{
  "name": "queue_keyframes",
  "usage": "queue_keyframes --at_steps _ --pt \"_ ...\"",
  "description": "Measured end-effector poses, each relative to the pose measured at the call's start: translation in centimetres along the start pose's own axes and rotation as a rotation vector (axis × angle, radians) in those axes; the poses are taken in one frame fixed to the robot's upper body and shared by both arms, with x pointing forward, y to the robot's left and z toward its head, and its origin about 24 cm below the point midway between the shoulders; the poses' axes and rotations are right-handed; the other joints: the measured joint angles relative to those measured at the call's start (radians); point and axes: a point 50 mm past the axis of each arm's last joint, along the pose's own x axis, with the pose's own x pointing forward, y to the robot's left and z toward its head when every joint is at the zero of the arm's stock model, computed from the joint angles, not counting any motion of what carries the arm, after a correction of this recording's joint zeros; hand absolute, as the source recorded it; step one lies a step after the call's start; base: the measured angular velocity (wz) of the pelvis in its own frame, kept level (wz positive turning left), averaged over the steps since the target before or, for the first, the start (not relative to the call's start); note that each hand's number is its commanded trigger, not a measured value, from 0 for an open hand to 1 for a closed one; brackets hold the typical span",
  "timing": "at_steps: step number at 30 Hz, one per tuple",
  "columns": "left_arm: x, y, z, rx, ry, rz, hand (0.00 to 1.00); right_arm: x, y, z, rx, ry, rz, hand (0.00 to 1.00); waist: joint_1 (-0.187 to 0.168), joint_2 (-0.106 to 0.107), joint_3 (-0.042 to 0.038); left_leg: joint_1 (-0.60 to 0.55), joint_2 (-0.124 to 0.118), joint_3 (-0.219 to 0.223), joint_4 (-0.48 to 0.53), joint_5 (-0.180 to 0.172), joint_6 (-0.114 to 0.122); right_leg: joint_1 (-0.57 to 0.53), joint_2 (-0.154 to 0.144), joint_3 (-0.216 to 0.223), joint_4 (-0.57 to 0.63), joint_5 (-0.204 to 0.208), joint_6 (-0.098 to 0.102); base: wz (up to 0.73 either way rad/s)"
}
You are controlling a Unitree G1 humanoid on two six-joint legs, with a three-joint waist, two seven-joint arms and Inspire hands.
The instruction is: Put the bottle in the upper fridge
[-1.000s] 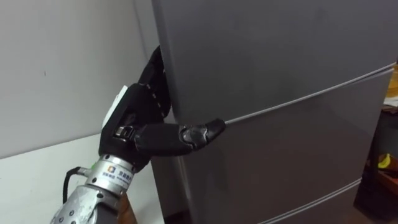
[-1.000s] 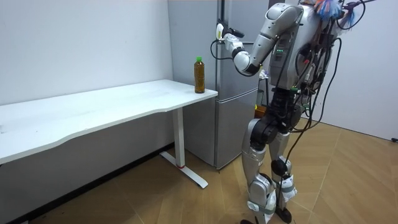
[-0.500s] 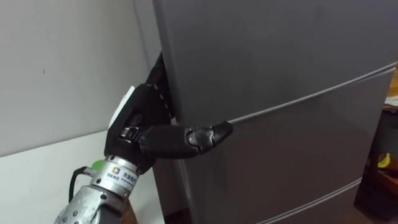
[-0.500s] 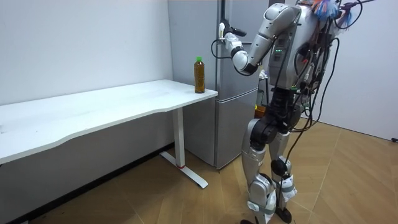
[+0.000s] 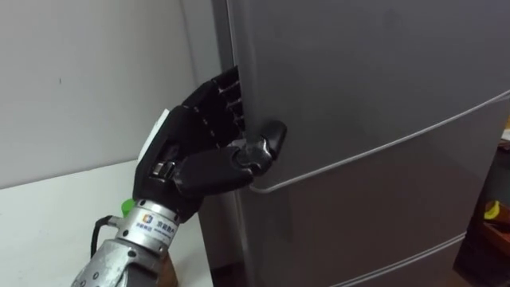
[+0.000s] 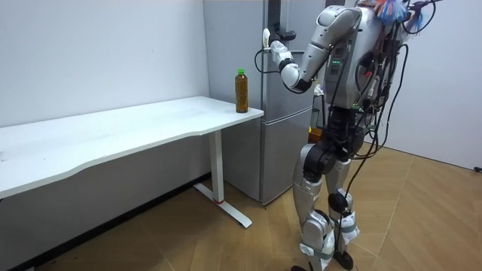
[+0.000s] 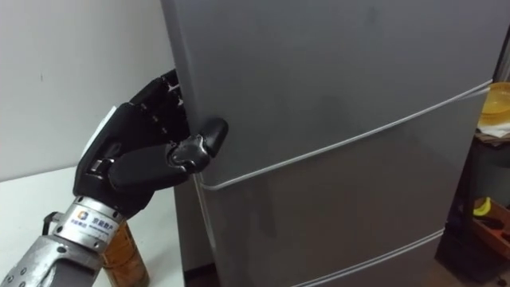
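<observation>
Firstly, table: a long white desk runs along the wall on the room view's left. Its far corner ends just beside the fridge.
Bottle: it stands upright on that corner of the table, with amber liquid inside, a green cap on top and nothing touching it. In the eye views you see it low down, by your left wrist.
Left hand: you have it raised to the left edge of the upper door. The fingers hook round that edge with their tips behind it, and the thumb presses on the door's front face, so the hand is clamped on the door.
Upper fridge door: plain grey. The room view shows a dark gap at its top, so I judge it just ajar.
Lower fridge door: it sits under a thin pale seam and looks closed.
Stance: you stand upright facing the fridge, with the table at your left side.
Step in hand: this is likely the door being opened. The bottle has not yet been picked up.
Handling: the bottle looks nearly full, so expect some weight. The wall is probably stiff, smooth plastic and may slip. It is tall and narrow, so a nudge could tip it.
Where to hold: wrap your fingers round the middle of the body, below the shoulder, not round the cap.
</observation>
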Motion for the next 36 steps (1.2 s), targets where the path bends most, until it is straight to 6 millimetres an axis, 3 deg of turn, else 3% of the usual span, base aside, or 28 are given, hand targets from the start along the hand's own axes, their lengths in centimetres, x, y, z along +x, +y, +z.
queue_keyframes --at_steps 2,3,4,7,14,36 --pt "0.0 0.0 0.0 0.001 0.0 0.001 0.53 0.0 0.0 0.0 0.0 0.0 0.0 0.0 0.0 0.0 0.0002 0.0 0.0 0.0 0.0 0.0 0.0 0.0 0.0 0.0 0.0 0.0 0.0 0.0" --pt "0.0 0.0 0.0 0.001 0.0 0.001 0.52 0.0 0.0 0.0 0.0 0.0 0.0 0.0 0.0 0.0 0.0002 0.0 0.0 0.0 0.0 0.0 0.0 0.0 0.0 0.0 0.0 0.0 0.0 0.0" --pt "0.0 0.0 0.0 0.001 0.0 0.0 0.4 0.0 0.0 0.0 0.0 0.0 0.0 0.0 -0.001 0.0 0.0001 0.0 0.0 -0.002 0.0 0.0 0.0 0.0 0.0 0.0 0.0 0.0 0.0 0.0" --pt "0.0 -0.3 0.0 0.0 -0.007 -0.012 0.22 0.0 0.0 0.0 -0.002 0.0 0.001 0.0 -0.001 0.0 0.0002 0.0 -0.001 -0.003 0.001 0.0 0.0 0.0 0.0 0.0 0.0 0.0 0.0 0.0" --pt "0.0 -1.1 -0.4 0.012 0.008 -0.068 0.0 0.0 0.0 0.0 -0.004 -0.001 0.004 0.0 0.0 0.0 0.0022 0.0 -0.001 -0.006 0.003 0.0 0.0 -0.003 0.0 -0.002 0.0 0.0 0.0 0.0" --pt "0.0 -1.5 -0.4 0.008 0.008 -0.094 0.0 -0.1 -0.6 0.3 -0.017 -0.006 0.013 0.0 0.0 0.02 0.0002 -0.009 -0.003 -0.018 0.007 0.001 0.001 0.001 -0.004 -0.024 -0.004 0.0 0.001 0.02"
